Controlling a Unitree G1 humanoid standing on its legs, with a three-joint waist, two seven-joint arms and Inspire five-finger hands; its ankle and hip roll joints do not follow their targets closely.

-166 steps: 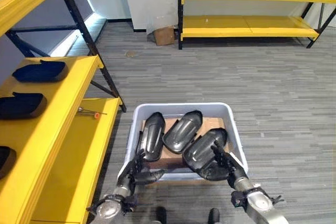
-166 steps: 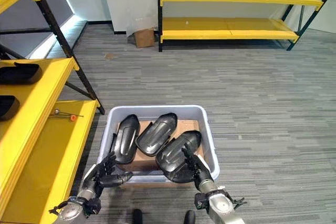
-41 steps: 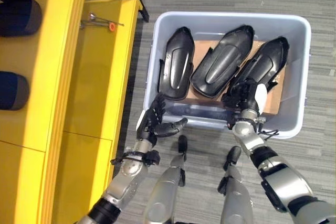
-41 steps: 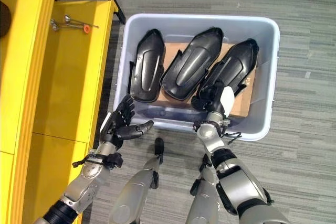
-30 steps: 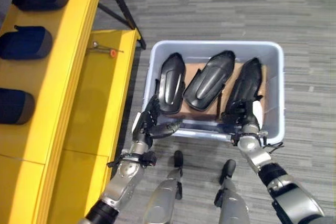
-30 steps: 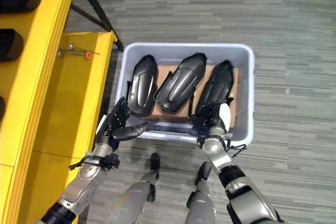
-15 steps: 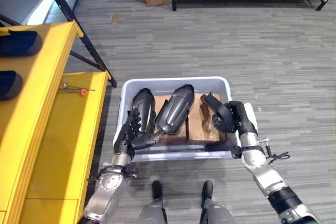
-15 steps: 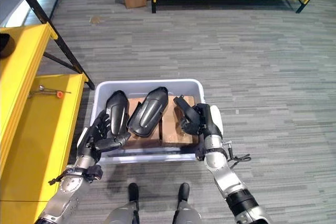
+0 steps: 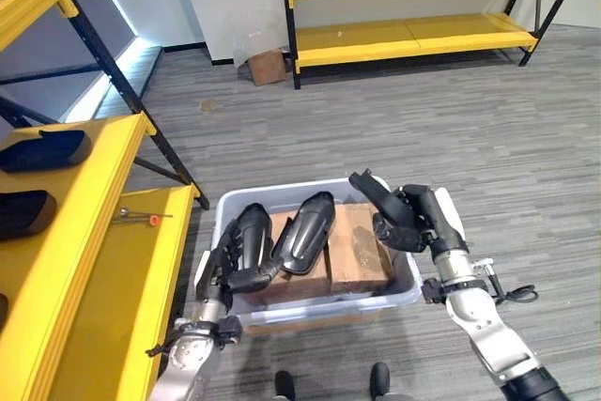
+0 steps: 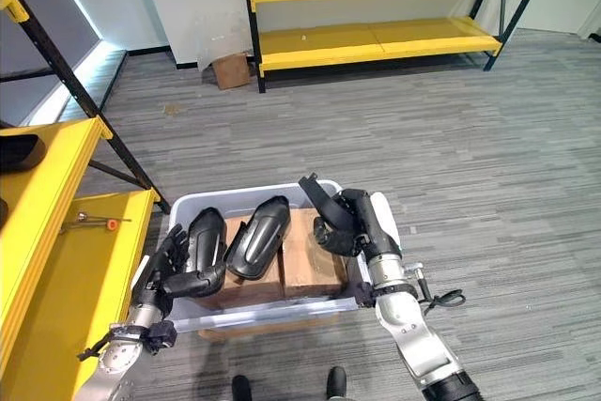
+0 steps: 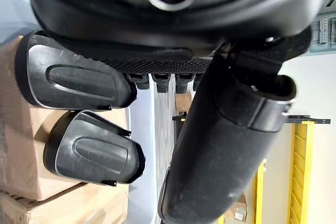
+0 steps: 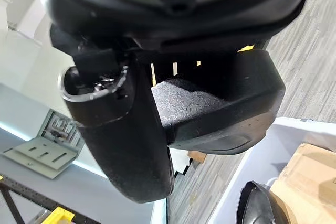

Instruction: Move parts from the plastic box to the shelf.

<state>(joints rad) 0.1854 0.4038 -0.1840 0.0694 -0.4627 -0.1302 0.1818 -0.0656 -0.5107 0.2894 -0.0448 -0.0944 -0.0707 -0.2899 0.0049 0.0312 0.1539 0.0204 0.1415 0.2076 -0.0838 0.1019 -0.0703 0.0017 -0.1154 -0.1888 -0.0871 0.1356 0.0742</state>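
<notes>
My right robot hand (image 9: 418, 221) curls around one glossy black moulded plastic part (image 9: 376, 196) above the grey plastic box (image 9: 390, 295), two remain inside, left robot hand (image 9: 223, 268) spread, yellow shelf (image 9: 75, 223) awaiting.

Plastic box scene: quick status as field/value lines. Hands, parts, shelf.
right hand: shut on a black part, lifted above the box
left hand: open, fingers above the leftmost part in the box
box: grey plastic, on the floor, two black parts lying on cardboard
middle part: untouched, leaning beside the leftmost one
shelf: yellow, at robot's left, dark parts already on it
lower shelf board: screwdriver lying on it
</notes>
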